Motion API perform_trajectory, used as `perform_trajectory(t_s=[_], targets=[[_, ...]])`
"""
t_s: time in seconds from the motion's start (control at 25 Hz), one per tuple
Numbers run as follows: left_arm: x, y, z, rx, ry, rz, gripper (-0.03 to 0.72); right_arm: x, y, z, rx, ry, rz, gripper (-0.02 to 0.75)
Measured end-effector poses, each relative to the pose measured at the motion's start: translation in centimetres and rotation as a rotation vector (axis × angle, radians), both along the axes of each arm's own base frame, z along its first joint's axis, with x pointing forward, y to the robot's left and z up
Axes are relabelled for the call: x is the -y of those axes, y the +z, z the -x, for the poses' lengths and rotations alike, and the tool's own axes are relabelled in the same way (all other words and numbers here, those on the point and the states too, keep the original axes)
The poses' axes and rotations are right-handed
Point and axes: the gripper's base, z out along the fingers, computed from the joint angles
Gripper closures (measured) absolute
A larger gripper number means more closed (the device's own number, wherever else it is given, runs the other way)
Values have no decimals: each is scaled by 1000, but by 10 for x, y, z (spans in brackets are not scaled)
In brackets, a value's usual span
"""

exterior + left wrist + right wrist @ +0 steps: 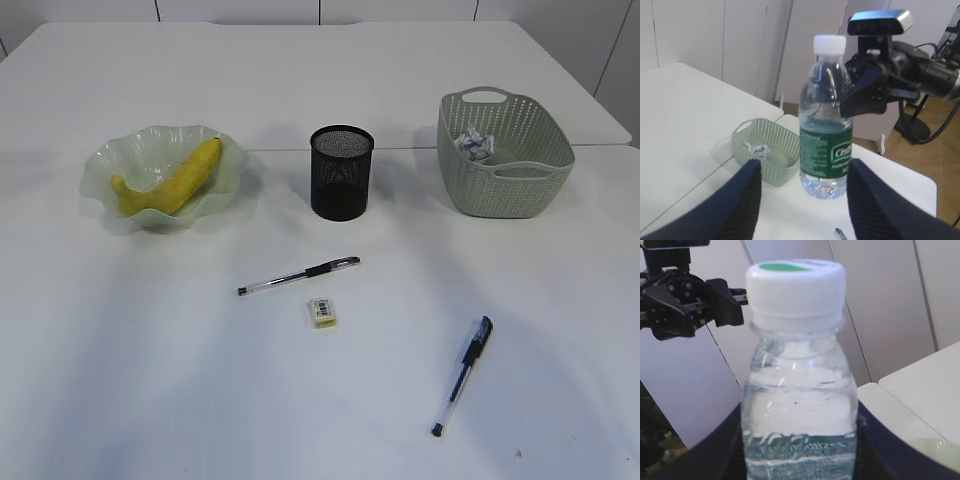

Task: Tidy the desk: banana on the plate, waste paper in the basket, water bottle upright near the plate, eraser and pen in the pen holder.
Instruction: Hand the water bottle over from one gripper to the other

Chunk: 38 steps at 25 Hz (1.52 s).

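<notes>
The clear water bottle [826, 135] with a green label and white cap is held upright above the white table. My left gripper [804, 167] is open, its dark fingers short of the bottle on either side. My right gripper [797, 440] is shut on the bottle [797, 390], and it shows behind the bottle in the left wrist view [867, 90]. In the exterior view neither arm nor the bottle shows. The banana [175, 180] lies in the green glass plate [100, 165]. Crumpled paper [476, 145] is in the green basket [505, 190]. A black pen [300, 276], an eraser [322, 312] and a blue pen [462, 375] lie on the table before the black mesh pen holder [341, 172].
The basket [772, 172] with paper in it stands just left of the bottle in the left wrist view. A pen tip [840, 233] shows near the bottle's base. White wall panels and a brown floor lie beyond the table edge.
</notes>
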Motion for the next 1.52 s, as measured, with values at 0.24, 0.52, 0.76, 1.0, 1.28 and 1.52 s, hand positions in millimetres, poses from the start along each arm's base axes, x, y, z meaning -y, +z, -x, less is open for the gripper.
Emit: perform_trajectory(t_s=[0.24, 0.52, 0.76, 1.0, 1.28, 1.52], targets=[[-3, -15, -11, -48, 25, -74, 216, 0, 10, 2, 32, 0, -15, 391], [-6, -39, -33, -118, 29, -88, 212, 1, 30, 8, 101, 1, -24, 391], [-1, -69, -56, -194, 11, -110, 212, 1, 30, 8, 105, 3, -15, 391], [24, -88, -66, -187, -74, -134, 211, 0, 25, 7, 109, -6, 38, 391], [53, -76, -60, -126, -175, -1, 211, 1, 23, 7, 109, -9, 57, 391], [79, -71, -52, -123, -245, 57, 190, 1, 23, 7, 110, -11, 65, 391]])
